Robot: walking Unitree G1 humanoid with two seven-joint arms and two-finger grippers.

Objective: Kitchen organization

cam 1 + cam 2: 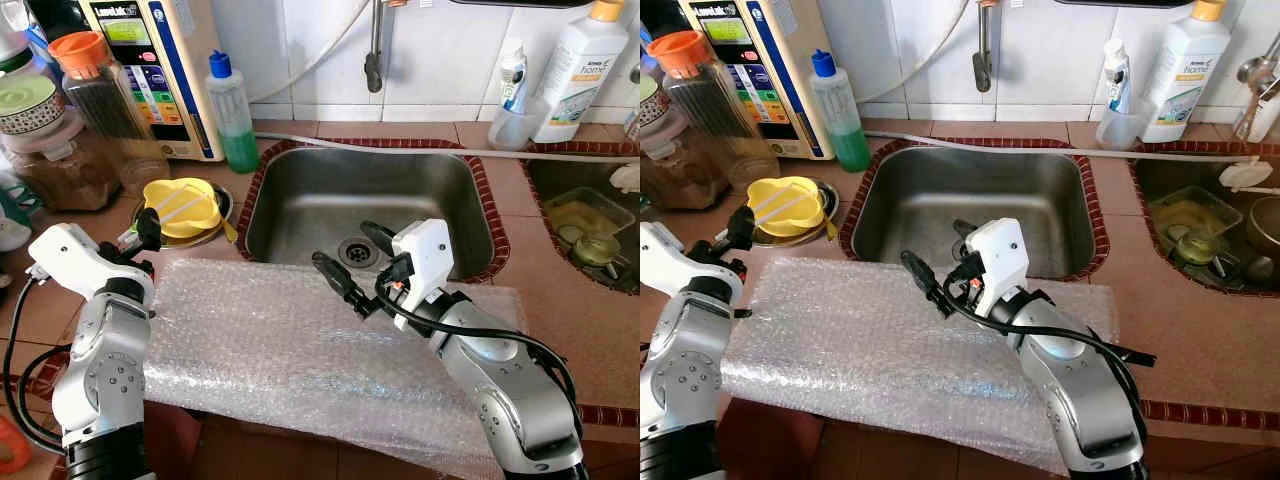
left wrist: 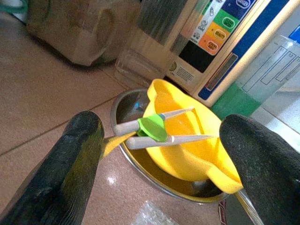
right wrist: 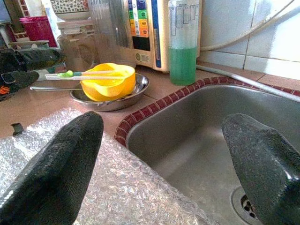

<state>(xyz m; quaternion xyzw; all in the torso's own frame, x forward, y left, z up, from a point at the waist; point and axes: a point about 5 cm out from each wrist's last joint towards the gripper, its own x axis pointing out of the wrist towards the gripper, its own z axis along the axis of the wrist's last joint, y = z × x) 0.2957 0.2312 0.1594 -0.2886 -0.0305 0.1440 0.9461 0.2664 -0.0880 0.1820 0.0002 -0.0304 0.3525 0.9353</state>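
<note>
A yellow bowl (image 1: 182, 207) sits in a shallow steel dish (image 1: 224, 206) on the counter left of the sink (image 1: 300, 200). A pair of pale chopsticks joined by a green clip (image 2: 152, 129) lies across the bowl's rim. My left gripper (image 1: 148, 230) is open just in front of the bowl, its fingers either side of the chopsticks' ends without touching them. My right gripper (image 1: 342, 246) is open and holds nothing; it hangs over the sink's front edge, above the far side of a bubble wrap sheet (image 1: 280, 350) spread on the counter.
A green soap bottle (image 1: 232, 115), a water purifier (image 1: 165, 70) and several jars (image 1: 95, 85) crowd the back left. A tap (image 1: 374, 50) hangs over the sink. A second basin (image 1: 590, 225) at the right holds dishes, with white bottles (image 1: 580, 65) behind it.
</note>
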